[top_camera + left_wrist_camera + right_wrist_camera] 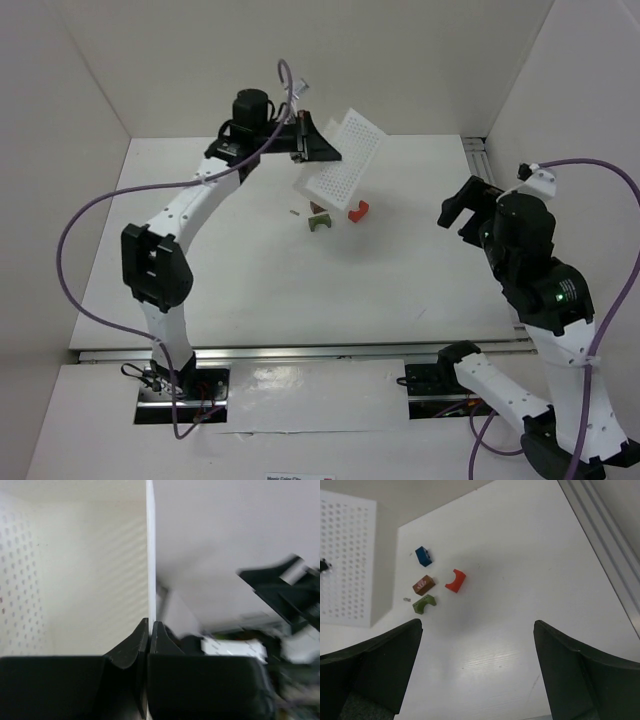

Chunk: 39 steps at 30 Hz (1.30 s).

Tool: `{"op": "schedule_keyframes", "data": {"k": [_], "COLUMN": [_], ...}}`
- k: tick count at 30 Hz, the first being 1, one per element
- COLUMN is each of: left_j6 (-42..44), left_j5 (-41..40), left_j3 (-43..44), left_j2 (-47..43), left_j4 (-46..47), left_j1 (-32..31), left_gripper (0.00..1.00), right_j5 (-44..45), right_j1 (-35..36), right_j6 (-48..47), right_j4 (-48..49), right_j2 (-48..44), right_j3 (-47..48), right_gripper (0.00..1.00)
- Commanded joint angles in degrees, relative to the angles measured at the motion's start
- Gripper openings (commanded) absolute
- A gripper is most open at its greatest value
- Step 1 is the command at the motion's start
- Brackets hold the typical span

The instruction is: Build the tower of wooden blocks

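Rear overhead, close wrist views, sharing blocks [320,222], tray [342,158]

We take this for a robotics lab cell: bare white panels [420,60] box in a white table [300,290], with two arms [190,210] bolted to an aluminium rail [300,352] at 6 o'clock, trailing purple cables [75,230].

bright, even, diffuse white light in all three views, no hard glare. overhead view sharp edge to edge; the tilted white tray [345,155] throws a soft grey shadow on the table [250,290] below it. left wrist view: tray edge crisp at centre, perforated face tinted cream, right half smeared by motion blur, dark shapes streaked. right wrist view: table in clean focus, faint shadow near the red block [455,580]; right gripper [477,624] dark, underexposed, slightly soft.
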Motion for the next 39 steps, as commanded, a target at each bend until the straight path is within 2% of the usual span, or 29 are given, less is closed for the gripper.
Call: {"op": "schedule_keyframes", "data": {"k": [1, 4, 6, 7, 8, 9, 13, 19, 24, 29, 31, 32, 33, 35, 36, 39], "left_j6": [27.6, 32.7, 33.9, 33.9, 33.9, 33.9, 33.9, 33.9, 33.3, 32.1, 32.1, 32.1, 32.1, 32.1, 32.1, 31.5], "left_j5": [-18.7, -37.0, -45.3, -53.5, -57.2, -64.3, -75.1, -77.2, -73.5, -69.8, -69.0, -69.0, -68.3, -68.3, -68.3, -67.6], "left_j3": [5.5, 4.0, 1.3, 0.3, -0.7, -2.4, -8.1, -14.3, -12.9, -8.9, -8.0, -8.0, -7.4, -7.4, -6.9, -6.1], "left_j2": [-4.4, -8.1, -10.6, -11.1, -11.1, -11.7, -12.3, -8.7, -3.1, 4.2, 4.9, 5.4, 5.4, 4.0, 3.2, -1.4], "left_j4": [-34.1, -39.2, -40.7, -40.7, -40.7, -40.7, -36.9, -29.6, -27.2, -29.0, -30.0, -30.7, -30.7, -31.4, -31.9, -33.2], "left_j1": [2.4, 4.2, 5.3, 6.2, 6.7, 6.7, 10.5, 17.3, 22.8, 26.0, 26.6, 26.6, 26.6, 26.6, 26.6, 26.6], "left_gripper": [0.0, 0.0, 0.0, 0.0, 0.0, 0.0, 0.0, 0.0, 0.0, 0.0, 0.17, 0.39, 0.53, 0.63, 0.72, 0.8], "right_j5": [-1.6, -2.2, -4.2, -4.9, -6.7, -7.7, -11.2, -12.3, -11.7, -11.7, -11.7, -11.7, -11.7, -12.2, -12.8, -13.6], "right_j1": [0.3, 0.3, 0.3, 0.3, 0.3, 0.3, 0.3, 0.3, 0.3, 0.3, 0.3, 0.3, 0.3, 0.3, 0.3, 1.7], "right_j6": [-1.9, -2.4, -3.0, -3.6, -3.6, -3.6, -3.6, -4.6, -4.6, -3.9, -3.9, -3.9, -3.4, -2.8, -2.8, -1.6], "right_j4": [1.5, 4.6, 6.0, 7.7, 8.5, 9.1, 11.9, 13.1, 15.1, 16.8, 18.1, 18.8, 18.8, 20.6, 21.1, 24.1], "right_j2": [0.5, 2.7, 4.8, 5.6, 6.9, 7.6, 10.5, 13.9, 16.2, 18.3, 18.3, 19.1, 20.0, 22.0, 22.8, 26.8], "right_j3": [0.3, -2.4, -3.4, -4.6, -5.3, -6.0, -10.4, -12.9, -14.1, -15.3, -15.9, -15.9, -15.9, -15.9, -15.9, -14.8], "right_gripper": [0.99, 0.99, 0.99, 0.99, 0.99, 0.99, 0.99, 0.99, 0.99, 0.99, 0.99, 0.99, 0.99, 0.99, 0.99, 0.99]}}
